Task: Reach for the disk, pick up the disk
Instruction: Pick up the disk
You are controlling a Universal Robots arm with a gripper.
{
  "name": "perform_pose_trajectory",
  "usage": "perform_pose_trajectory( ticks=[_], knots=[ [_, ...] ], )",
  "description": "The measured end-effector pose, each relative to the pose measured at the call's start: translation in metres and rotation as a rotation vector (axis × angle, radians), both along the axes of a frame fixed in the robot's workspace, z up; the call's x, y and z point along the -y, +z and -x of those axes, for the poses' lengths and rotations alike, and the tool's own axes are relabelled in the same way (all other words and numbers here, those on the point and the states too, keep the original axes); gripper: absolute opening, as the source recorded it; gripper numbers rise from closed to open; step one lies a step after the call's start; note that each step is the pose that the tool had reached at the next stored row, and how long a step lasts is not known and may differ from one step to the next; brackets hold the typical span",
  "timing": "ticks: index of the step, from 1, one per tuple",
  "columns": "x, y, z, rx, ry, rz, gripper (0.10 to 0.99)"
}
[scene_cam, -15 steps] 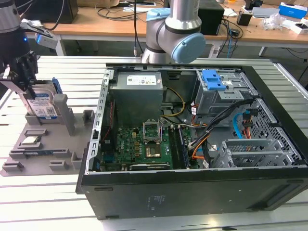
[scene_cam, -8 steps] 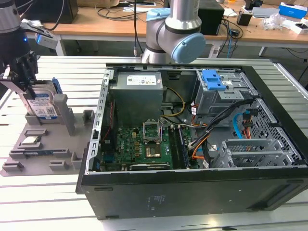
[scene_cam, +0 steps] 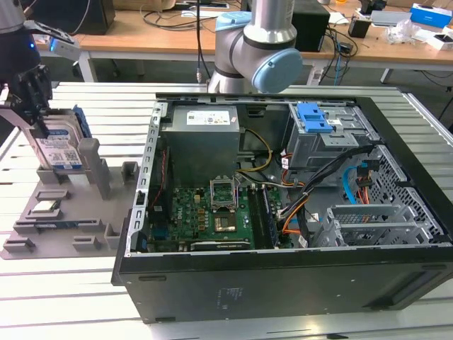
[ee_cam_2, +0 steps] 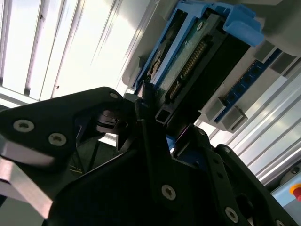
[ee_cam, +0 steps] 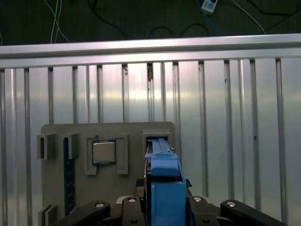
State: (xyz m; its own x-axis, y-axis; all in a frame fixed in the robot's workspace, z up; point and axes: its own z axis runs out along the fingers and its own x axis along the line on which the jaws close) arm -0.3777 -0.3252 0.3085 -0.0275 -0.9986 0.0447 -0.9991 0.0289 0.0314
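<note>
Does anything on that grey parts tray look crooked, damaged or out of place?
Nothing stands out. The silver-grey metal hard drive with blue side rails stands upright in its slot on the grey plastic tray, the black gripper at its top, and the small square silver processor chip lies flat in its recess.

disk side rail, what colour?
Blue, along the edge of the disk; shows best in the first wrist view.

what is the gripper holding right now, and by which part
The gripper is closed on the top edge of the hard drive, upright in the grey holder.
</note>
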Motion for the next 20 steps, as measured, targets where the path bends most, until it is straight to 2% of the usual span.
perform_pose_trajectory(
  ticks=[7,14,18,20],
  knots=[
    [-0.0013,0.0165,0.0000,0.0000,0.000,0.000,0.365],
    [-0.0026,0.0385,0.0000,-0.0001,0.000,0.000,0.365],
    [-0.0037,0.0556,0.0000,-0.0001,0.000,0.000,0.365],
    [-0.0040,0.0603,0.0000,-0.0001,0.000,0.000,0.365]
  ],
)
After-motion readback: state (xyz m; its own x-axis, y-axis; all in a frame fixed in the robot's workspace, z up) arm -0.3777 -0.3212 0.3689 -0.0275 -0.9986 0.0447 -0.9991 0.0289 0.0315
